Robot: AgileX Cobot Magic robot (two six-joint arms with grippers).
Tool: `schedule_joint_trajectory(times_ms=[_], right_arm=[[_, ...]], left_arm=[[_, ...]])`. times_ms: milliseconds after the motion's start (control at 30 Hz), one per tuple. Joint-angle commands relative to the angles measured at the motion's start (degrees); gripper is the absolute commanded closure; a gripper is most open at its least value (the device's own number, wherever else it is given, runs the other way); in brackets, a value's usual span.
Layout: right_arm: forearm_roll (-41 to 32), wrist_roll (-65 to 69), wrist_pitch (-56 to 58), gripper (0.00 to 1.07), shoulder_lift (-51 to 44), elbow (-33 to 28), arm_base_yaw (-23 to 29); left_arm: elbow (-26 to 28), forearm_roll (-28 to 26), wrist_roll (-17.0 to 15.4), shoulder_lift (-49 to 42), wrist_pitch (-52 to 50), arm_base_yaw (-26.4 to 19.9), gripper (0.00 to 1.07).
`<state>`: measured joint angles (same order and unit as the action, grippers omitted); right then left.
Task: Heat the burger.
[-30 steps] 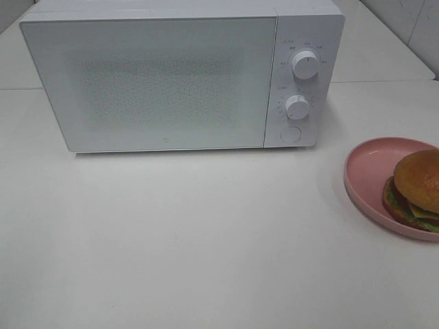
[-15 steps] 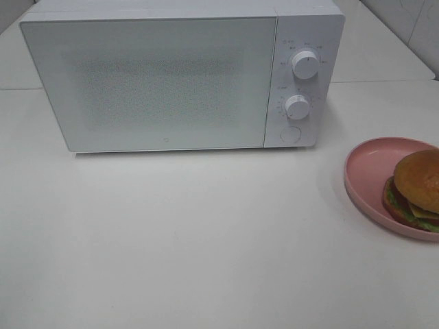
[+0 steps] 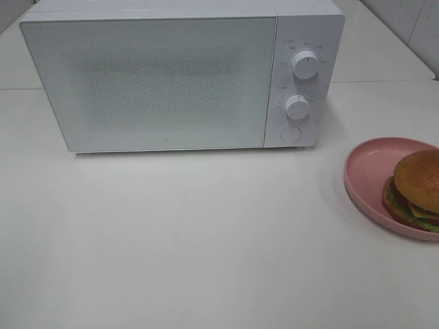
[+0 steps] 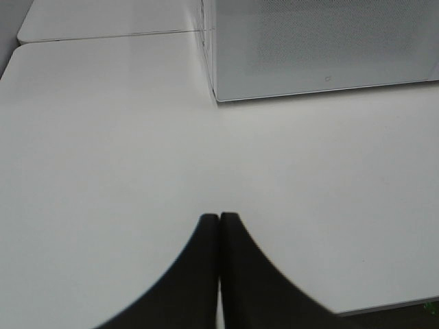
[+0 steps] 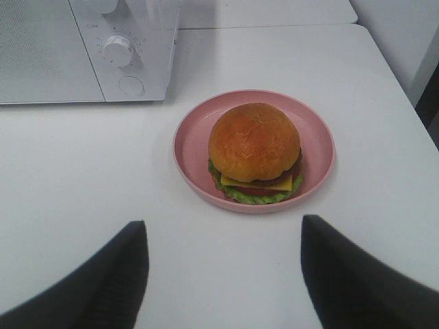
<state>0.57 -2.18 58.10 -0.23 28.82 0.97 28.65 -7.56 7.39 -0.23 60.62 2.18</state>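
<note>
The burger (image 5: 254,150) (image 3: 416,188), with a glossy brown bun, lettuce, cheese and tomato, sits on a pink plate (image 5: 192,137) (image 3: 363,171) at the right edge of the table. In the right wrist view my right gripper (image 5: 223,236) stands open, its dark fingers (image 5: 116,274) spread wide short of the plate, touching nothing. In the left wrist view my left gripper (image 4: 219,218) is shut, fingers pressed together over bare table, empty. Neither gripper appears in the exterior high view.
A white microwave (image 3: 158,82) stands at the back with its door closed. Two knobs (image 3: 304,64) and a round button (image 3: 290,134) sit on its right panel. The white table (image 3: 206,233) spreads in front of it. A seam between tables (image 4: 110,34) runs behind.
</note>
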Motion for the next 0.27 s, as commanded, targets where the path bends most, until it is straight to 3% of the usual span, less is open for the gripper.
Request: schedule_joint_trajectory(times_ms=[33, 267], right_arm=[[0.1, 0.2, -1.0, 0.46, -1.5, -0.1, -0.3], [0.1, 0.2, -1.0, 0.46, -1.5, -0.1, -0.3]], left_arm=[[-0.1, -0.2, 0.1, -1.5, -0.8, -0.2, 1.06], [-0.1, -0.2, 0.1, -1.3, -0.8, -0.2, 1.06]])
